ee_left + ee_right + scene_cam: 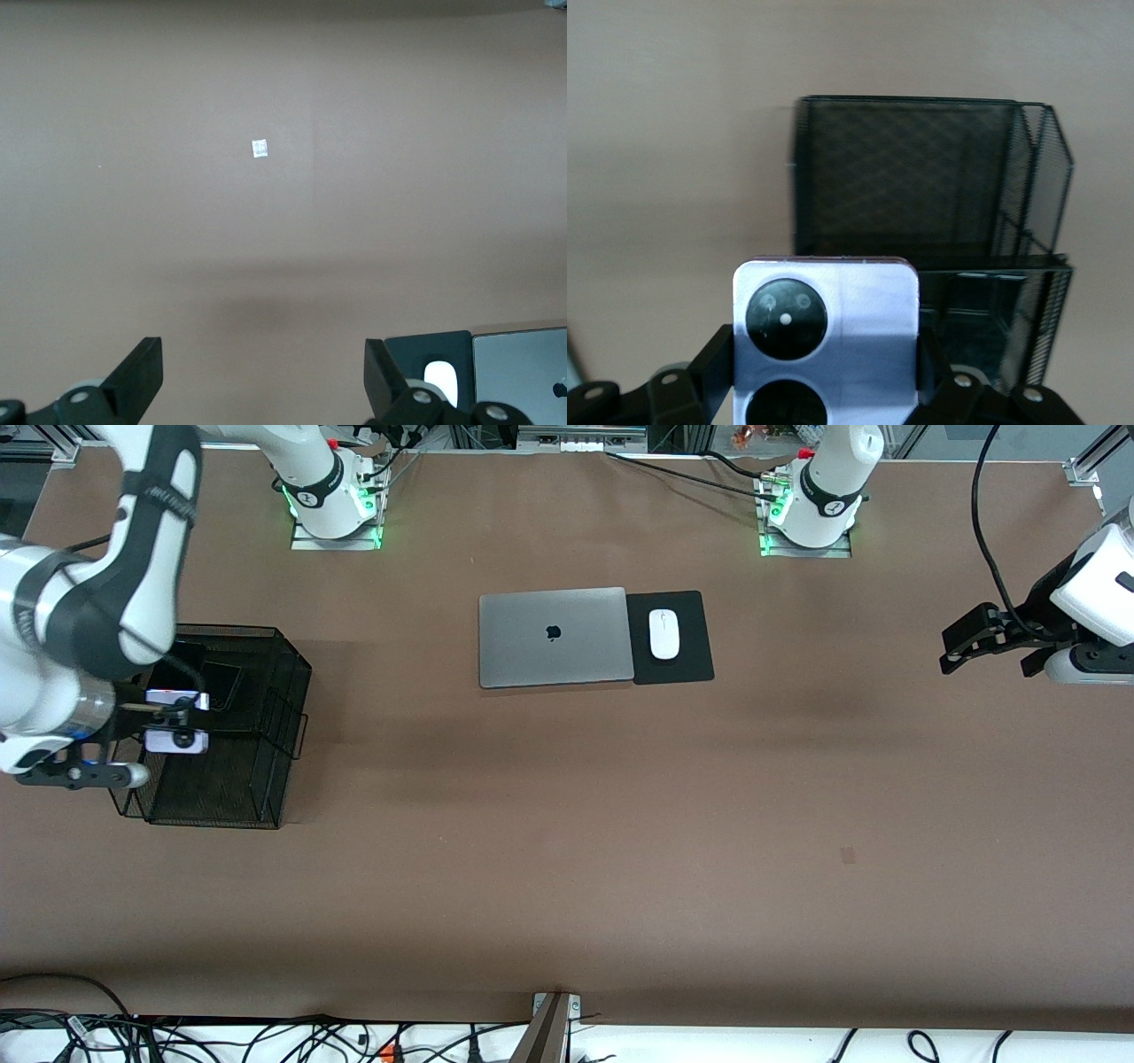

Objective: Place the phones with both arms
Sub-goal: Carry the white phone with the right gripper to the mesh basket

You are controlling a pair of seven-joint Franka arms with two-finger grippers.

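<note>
The right gripper [168, 722] grasps the lavender phone [176, 741] by its edges and holds it up over the mesh rack [266, 779] at the right arm's end of the table. By my reading, the step in hand is the placing of this phone into the rack. The next move calls for lining the phone up with one open compartment, lowering it between the wire dividers without catching a wall, and only then letting go.

The left gripper [961, 646] waits over bare table [567, 850], well apart from the rack toward the left arm's end, its fingers spread and empty.

In the front view a dark phone [221, 682] seems to lie already in the rack, at the part farther from the camera; the arm hides much of the rack there. The right wrist view shows what the front view cannot: the phone's [824, 336] two black circles, the fingers [713, 367] clamped on both edges, and the rack's [921, 195] compartments. The left wrist view adds the laptop [523, 372] and mouse [438, 376] past one finger [142, 372].
</note>
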